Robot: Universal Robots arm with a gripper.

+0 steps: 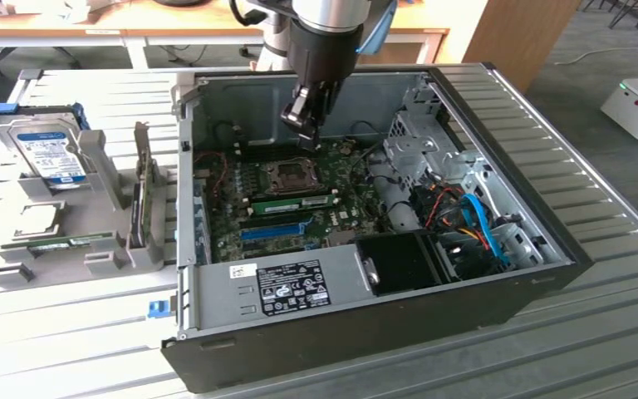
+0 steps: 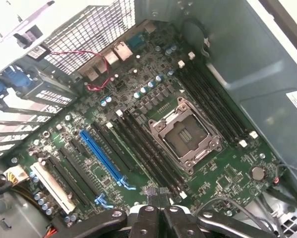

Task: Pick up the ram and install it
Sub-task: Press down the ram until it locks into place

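In the exterior view, the gripper (image 1: 300,125) hangs inside the open computer case (image 1: 541,274), above the motherboard (image 1: 296,195) near the empty CPU socket (image 1: 292,174). Its fingers are pressed together and nothing visible sits between them. A ram stick (image 1: 293,202), green and flat, lies seated in a slot just below the socket, so the install seems done there. Out on the table to the exterior view's left, a grey holder (image 1: 109,241) keeps parts upright for easy pick-up: a hard drive (image 1: 51,154) with a blue label, and another green stick (image 1: 72,242) lying low in the rack.

The wrist view looks down past the closed fingertips (image 2: 157,194) onto the board, showing what the other view hides: the black memory slots (image 2: 143,148) beside the socket, the blue expansion slot (image 2: 102,157), and the rear ports. From here I cannot tell which slot holds the ram.
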